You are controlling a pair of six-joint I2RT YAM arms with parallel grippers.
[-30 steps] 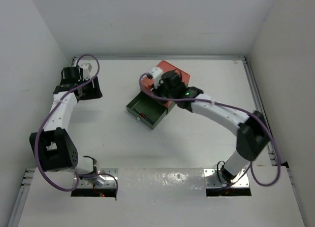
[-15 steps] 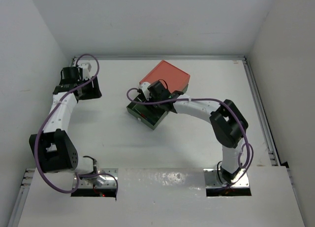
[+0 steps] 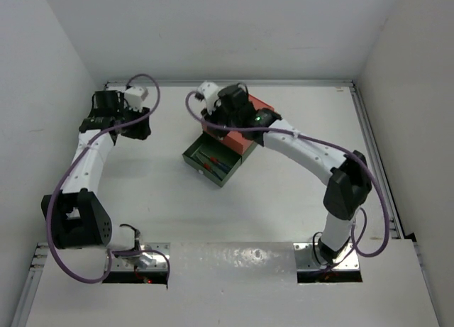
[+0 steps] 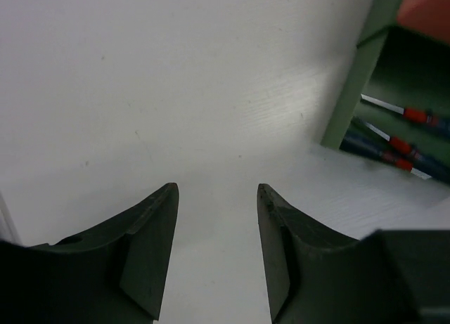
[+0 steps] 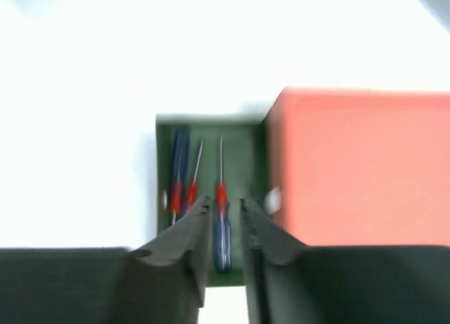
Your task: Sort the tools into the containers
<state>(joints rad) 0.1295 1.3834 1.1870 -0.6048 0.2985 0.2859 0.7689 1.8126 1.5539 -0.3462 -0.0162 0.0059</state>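
The dark green drawer (image 3: 190, 157) is pulled open in front of the salmon-red box (image 3: 263, 106). Three blue-and-red screwdrivers (image 3: 213, 163) lie inside it. My right gripper (image 3: 224, 123) hovers above the boxes, jaws slightly apart and empty. In the right wrist view the gripper (image 5: 225, 206) is above the screwdrivers (image 5: 221, 215) in the green drawer (image 5: 256, 145), with the red box (image 5: 358, 169) and its white knob (image 5: 273, 197) to the right. My left gripper (image 3: 136, 127) is open and empty at the far left; its wrist view (image 4: 216, 189) shows the drawer (image 4: 349, 92) and screwdrivers (image 4: 402, 143). The pliers are out of view.
White walls close in the table on the left, back and right, with a metal rail (image 3: 369, 142) along the right side. The left arm's purple cable (image 3: 145, 82) loops near the back left corner.
My right gripper dipped to the open green drawer half a second ago and has now risen back over the red box. The left wrist has turned slightly.
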